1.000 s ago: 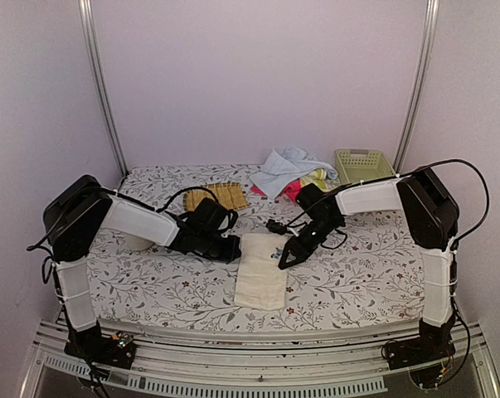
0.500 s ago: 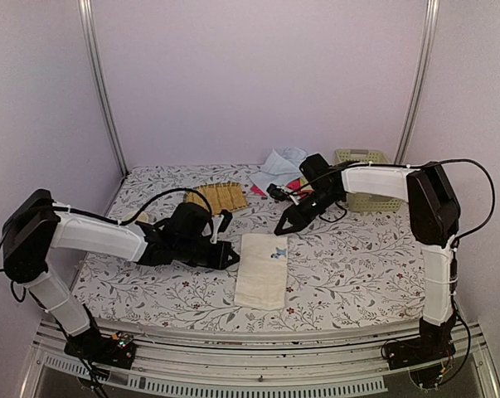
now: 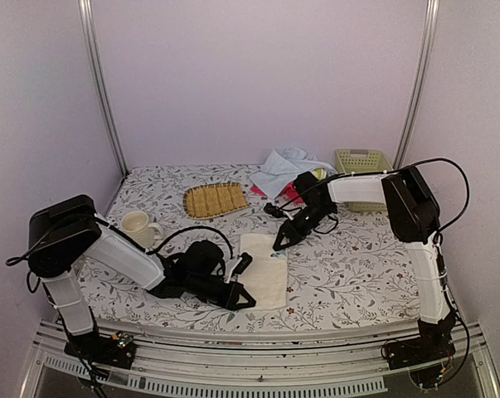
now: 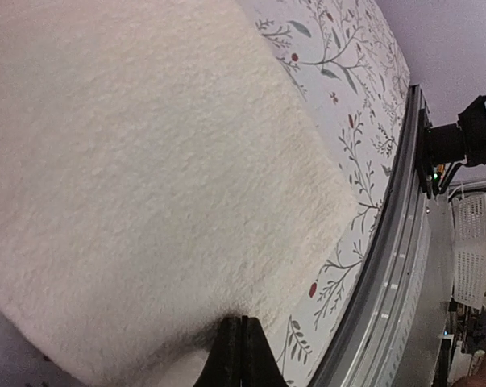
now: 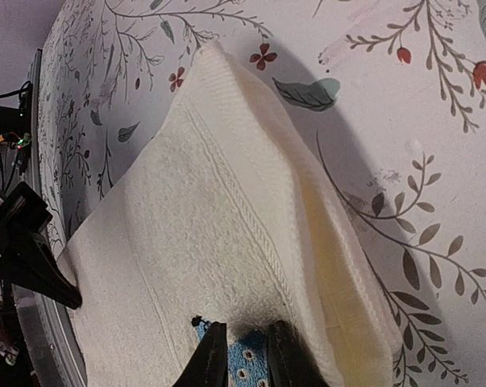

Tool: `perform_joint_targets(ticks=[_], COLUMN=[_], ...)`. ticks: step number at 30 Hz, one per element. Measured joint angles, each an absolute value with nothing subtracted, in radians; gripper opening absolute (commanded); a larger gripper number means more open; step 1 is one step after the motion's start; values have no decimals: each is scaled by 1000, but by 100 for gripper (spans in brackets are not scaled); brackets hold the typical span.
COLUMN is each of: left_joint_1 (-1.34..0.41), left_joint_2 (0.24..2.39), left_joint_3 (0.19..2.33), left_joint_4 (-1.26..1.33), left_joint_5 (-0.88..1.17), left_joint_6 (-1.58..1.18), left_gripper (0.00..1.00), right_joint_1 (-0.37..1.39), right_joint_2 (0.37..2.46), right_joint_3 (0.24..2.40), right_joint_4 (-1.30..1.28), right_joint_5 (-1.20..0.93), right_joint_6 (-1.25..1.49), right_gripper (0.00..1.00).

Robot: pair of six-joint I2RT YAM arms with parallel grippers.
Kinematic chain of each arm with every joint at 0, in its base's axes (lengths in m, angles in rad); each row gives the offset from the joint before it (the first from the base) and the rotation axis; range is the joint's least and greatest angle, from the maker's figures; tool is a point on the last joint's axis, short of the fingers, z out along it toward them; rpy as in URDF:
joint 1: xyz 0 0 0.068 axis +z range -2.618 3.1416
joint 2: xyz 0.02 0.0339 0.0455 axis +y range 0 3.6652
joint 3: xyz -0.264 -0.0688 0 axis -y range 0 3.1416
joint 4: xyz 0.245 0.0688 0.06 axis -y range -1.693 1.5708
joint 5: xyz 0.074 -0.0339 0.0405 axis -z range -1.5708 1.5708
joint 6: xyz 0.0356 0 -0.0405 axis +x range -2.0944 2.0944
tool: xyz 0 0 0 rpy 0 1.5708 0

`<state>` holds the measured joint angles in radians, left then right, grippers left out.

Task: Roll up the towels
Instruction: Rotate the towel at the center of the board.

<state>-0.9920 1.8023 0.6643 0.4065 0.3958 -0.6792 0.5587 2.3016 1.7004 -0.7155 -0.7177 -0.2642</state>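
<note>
Our left end effector [image 4: 241, 352] is fully closed, its tips at the near edge of the long cream-white terry cloth towel [image 3: 264, 274] lying on the floral-patterned bench [image 3: 357, 265]. Our right end effector [image 5: 239, 353] is slightly open at its far edge. We judge it light and limp, best held by the corners.
</note>
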Motion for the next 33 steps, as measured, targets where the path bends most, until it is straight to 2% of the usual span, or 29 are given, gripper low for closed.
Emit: perform_joint_targets(ticks=[9,16,18,24,26,28,29,30,31,33], left_joint_1=[-1049,-1079,-1089,-1110,-1127,-1153,-1166,-1180,-1195,-1219], left_joint_2=[1867,1866,1865,1851,1834,1803,1784,1759,1731,1678], left_joint_3=[714,758,787,860,875,878,878,873,866,840], left_joint_4=[459,397,355,307,295,279,271,268,268,276], left_joint_5=[356,299,273,200,174,138,117,94,69,11], left_joint_6=[-693,-684,-671,-627,-606,-578,-564,-546,-526,-492], left_gripper=[0,0,0,0,3,9,18,37,51,61], right_joint_1=[559,556,553,548,548,549,550,553,558,576], right_joint_2=[2347,2307,2245,1890,1774,1677,1635,1603,1571,1522], right_joint_3=[1768,1752,1706,1481,1398,1298,1246,1200,1151,1071], right_joint_4=[-731,-762,-767,-774,-763,-741,-732,-724,-712,-684], right_joint_5=[-701,-719,-724,-747,-752,-758,-758,-754,-744,-707], right_joint_6=[-272,-322,-347,-443,-471,-500,-517,-530,-546,-569], right_gripper=[22,33,34,38,38,38,38,38,38,38])
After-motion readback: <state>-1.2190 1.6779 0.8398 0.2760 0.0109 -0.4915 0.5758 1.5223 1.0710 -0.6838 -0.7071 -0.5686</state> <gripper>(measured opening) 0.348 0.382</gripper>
